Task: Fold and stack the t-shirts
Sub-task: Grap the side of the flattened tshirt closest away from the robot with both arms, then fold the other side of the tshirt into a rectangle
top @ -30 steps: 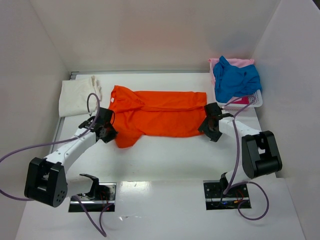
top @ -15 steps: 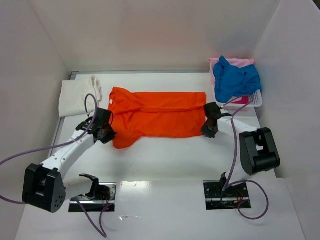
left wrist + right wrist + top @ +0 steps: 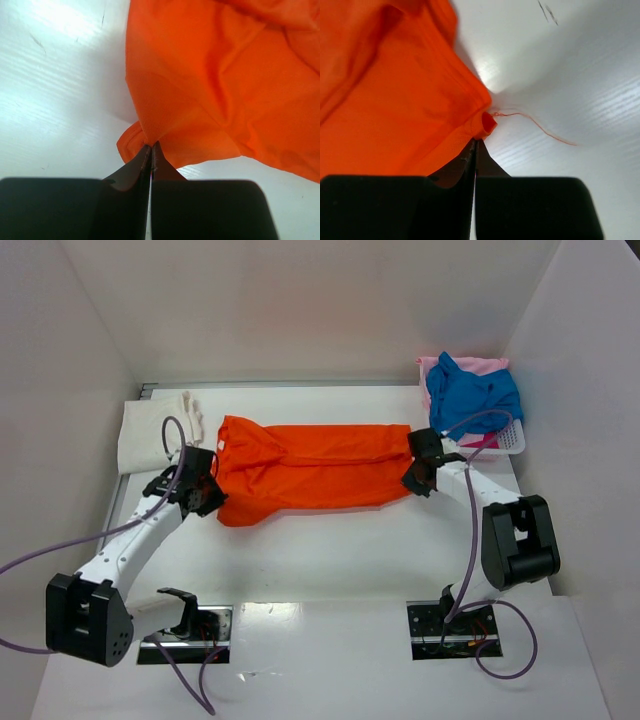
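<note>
Two ends of orange t-shirt (image 3: 310, 465) pinched, left tool (image 3: 151, 146) and right tool (image 3: 476, 141) closed on its edges

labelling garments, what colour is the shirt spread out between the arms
Plain bright orange shirt; top external view shows it best.

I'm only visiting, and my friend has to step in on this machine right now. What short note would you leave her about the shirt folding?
The left pincer is shut on the near left edge of the bright orange cloth t-shirt. The right pincer is shut on its near right hem corner.
The orange shirt lies stretched between them, mid-table.
The cream-white cloth t-shirt lies at the far left and looks folded.
The bright blue cloth t-shirt and pale pink cloth t-shirt are heaped in the white plastic basket.
Left: finish folding orange, fold blue and pink, stack all.
</note>
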Robot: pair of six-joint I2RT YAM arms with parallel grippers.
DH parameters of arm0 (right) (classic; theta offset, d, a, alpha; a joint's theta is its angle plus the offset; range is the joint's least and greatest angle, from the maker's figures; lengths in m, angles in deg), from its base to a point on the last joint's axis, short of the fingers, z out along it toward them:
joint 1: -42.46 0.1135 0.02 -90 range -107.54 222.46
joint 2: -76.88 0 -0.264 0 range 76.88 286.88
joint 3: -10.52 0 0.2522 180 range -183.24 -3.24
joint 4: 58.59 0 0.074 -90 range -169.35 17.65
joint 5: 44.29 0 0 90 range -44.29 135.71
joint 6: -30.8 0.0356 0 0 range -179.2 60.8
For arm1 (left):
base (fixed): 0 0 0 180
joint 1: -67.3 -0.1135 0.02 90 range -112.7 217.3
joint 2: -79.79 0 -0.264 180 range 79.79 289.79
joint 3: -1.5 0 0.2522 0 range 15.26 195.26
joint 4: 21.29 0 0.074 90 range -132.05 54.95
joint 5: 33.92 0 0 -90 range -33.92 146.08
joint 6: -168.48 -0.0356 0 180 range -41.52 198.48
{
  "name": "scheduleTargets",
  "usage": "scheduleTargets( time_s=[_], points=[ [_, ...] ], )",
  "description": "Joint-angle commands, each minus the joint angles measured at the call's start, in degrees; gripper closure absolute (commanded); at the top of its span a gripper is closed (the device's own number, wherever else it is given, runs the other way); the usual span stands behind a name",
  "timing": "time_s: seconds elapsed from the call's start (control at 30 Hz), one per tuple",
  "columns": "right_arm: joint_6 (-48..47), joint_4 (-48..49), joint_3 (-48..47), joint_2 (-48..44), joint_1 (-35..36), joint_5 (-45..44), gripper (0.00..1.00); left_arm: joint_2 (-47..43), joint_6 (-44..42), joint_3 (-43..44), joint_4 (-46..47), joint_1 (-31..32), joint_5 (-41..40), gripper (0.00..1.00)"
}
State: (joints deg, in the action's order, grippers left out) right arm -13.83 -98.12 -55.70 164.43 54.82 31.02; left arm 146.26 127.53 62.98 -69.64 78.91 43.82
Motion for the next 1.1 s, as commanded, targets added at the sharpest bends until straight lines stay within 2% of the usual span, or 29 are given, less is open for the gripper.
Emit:
scheduleTargets(
  time_s=[0.0,0.37,0.67,1.07],
  points=[
    [-2.41,0.46,-5.51,-1.85,0.3,-2.89,1.0,1.26,-5.07,6.43,2.7,-2.05,-0.57,1.0],
    [-6.81,4.43,-15.94,6.64,-1.57,-2.98,1.0,13.7,-9.67,17.66,10.29,-7.22,1.3,1.0],
    [-7.67,7.58,-21.57,15.88,-1.9,-2.59,1.0,28.21,-11.25,25.38,13.5,-7.22,2.24,1.0],
    [-10.39,8.72,-29.01,21.0,-3.04,-5.35,1.0,35.92,-15.91,33.28,15.77,-7.8,4.08,1.0]
  ],
)
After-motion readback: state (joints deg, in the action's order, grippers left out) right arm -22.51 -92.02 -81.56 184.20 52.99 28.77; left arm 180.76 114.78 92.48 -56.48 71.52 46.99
